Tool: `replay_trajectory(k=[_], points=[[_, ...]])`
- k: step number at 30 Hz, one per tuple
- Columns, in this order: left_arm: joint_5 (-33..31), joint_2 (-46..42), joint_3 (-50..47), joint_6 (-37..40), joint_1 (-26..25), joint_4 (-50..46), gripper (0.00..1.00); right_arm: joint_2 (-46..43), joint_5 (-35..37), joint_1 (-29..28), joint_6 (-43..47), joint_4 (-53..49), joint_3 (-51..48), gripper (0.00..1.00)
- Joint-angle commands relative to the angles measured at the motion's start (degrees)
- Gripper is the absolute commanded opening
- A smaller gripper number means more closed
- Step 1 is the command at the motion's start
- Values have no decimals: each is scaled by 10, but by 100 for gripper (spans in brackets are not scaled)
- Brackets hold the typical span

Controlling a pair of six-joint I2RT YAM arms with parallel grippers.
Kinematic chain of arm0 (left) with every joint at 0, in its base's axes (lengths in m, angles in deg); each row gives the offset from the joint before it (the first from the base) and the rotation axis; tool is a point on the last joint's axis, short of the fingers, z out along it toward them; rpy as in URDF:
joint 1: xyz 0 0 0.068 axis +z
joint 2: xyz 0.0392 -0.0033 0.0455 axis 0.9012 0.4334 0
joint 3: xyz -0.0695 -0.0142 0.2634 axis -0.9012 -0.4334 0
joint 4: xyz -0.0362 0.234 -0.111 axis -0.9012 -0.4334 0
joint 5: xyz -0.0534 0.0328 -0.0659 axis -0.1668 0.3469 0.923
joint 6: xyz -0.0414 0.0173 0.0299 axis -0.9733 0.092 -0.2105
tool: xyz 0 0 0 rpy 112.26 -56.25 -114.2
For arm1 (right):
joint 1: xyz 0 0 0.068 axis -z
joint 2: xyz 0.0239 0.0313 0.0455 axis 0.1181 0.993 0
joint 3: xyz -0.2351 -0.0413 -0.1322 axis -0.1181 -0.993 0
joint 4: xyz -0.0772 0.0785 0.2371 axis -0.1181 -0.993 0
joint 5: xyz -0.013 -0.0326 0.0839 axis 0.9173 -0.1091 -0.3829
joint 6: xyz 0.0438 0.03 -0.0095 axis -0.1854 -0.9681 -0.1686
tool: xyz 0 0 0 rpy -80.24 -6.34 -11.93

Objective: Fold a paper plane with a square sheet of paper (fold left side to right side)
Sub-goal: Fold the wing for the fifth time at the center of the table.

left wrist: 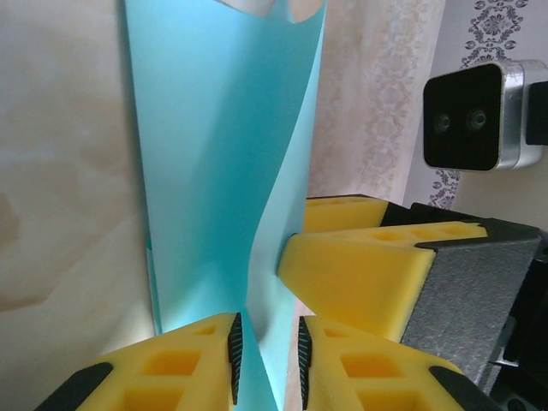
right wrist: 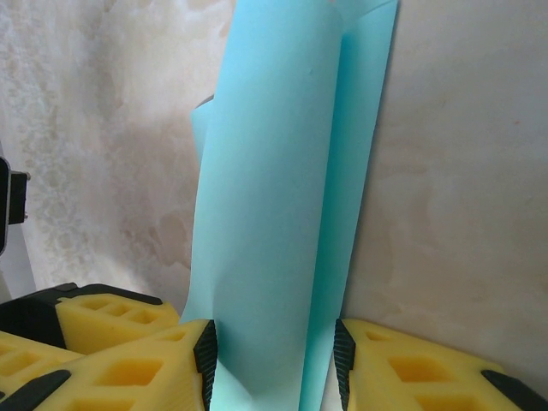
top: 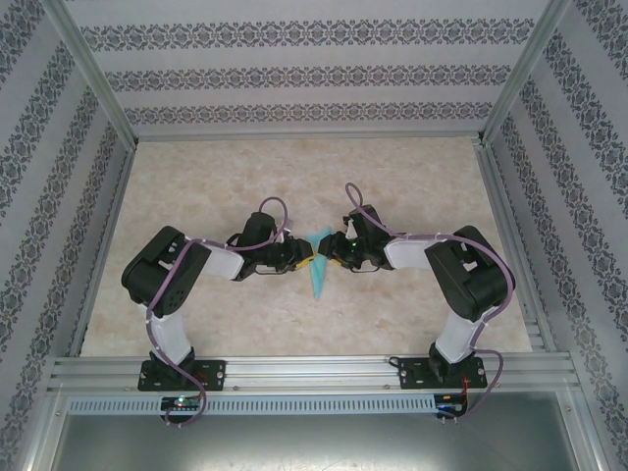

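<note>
With both grippers' jaws standing around the paper plane (top: 319, 267), a pull apart could tear it. The left gripper (left wrist: 267, 355) is narrowly parted around a fold, the right gripper (right wrist: 274, 364) wider; a firm hold cannot be told.

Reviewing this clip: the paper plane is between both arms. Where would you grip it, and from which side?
Grip the paper plane at its wide end, across the folded layers, coming side-on as the left claw and right claw do. It is thin and lies along the table, so only its flat faces offer purchase.

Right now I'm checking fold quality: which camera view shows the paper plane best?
The right wrist view: the paper plane fills the frame, its lengthwise folds plain. The left wrist view shows it close too, but twisted, between the left end effector pads. The top external view shows just a small turquoise sliver between both arms.
</note>
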Motion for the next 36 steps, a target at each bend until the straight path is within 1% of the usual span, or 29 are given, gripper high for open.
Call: replay_trajectory(k=[1, 4, 11, 14, 16, 19, 22, 27, 29, 30, 36], points=[[9, 11, 16, -4, 4, 20, 25, 13, 3, -3, 9, -8, 2, 43], [7, 13, 21, 3, 4, 11, 21, 12, 2, -3, 9, -7, 2, 43], [-9, 17, 35, 38, 4, -30, 0, 0, -9, 3, -4, 23, -10, 45], [-9, 19, 39, 50, 4, -37, 0, -24, -12, 16, -9, 34, -18, 48], [-9, 20, 41, 55, 4, -42, 0, -43, -13, 25, -6, 30, -20, 52], [-9, 20, 43, 56, 4, -43, 0, -63, -11, 35, -5, 26, -21, 63], [-9, 19, 43, 56, 4, -42, 0, -64, -12, 38, -10, 23, -16, 74], [-8, 19, 42, 56, 4, -42, 0, -49, -16, 37, -23, 24, 4, 86], [-8, 18, 42, 56, 4, -42, 0, -42, -13, 35, -28, 23, 12, 96], [-9, 17, 42, 56, 4, -42, 0, -39, -13, 35, -30, 22, 16, 98], [-8, 18, 44, 55, 4, -41, 0, -16, -11, 30, -30, -4, 50, 98]])
